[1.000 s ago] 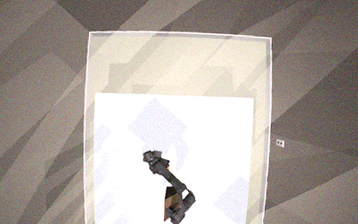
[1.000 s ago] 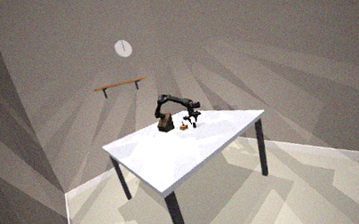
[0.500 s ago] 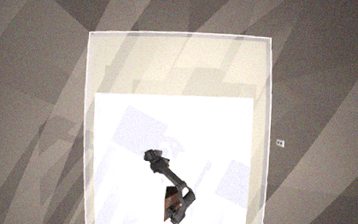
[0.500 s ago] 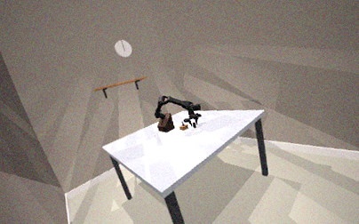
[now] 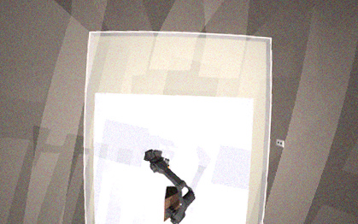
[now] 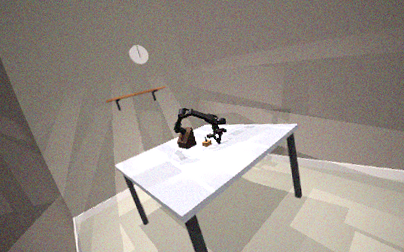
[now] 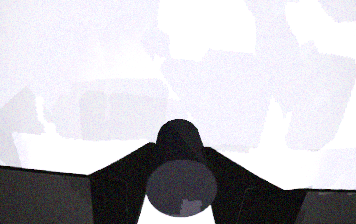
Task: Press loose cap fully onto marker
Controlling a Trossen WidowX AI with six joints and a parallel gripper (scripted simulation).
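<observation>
The cap (image 7: 181, 186) is a dark cylinder with a lighter round end facing the wrist camera, centred low in the wrist view. My gripper (image 6: 219, 141) (image 7: 179, 151) is shut on the cap, one black finger against each side. The fingers are down near the table top in the exterior view. The holder block (image 6: 206, 144) is small and orange and stands close beside the gripper, on the side towards the arm's base. The marker (image 6: 205, 139) shows as a small dark upright stub on it. In the top view the arm hides nearly all of the block, and the cap does not show.
The arm's brown wedge-shaped base (image 5: 171, 204) (image 6: 186, 138) stands to the left of the holder block in the exterior view. The white table (image 5: 125, 115) (image 6: 179, 195) carries pale shadow patches. The arm reaches over the holder block's area. A wall rail and a clock are far off.
</observation>
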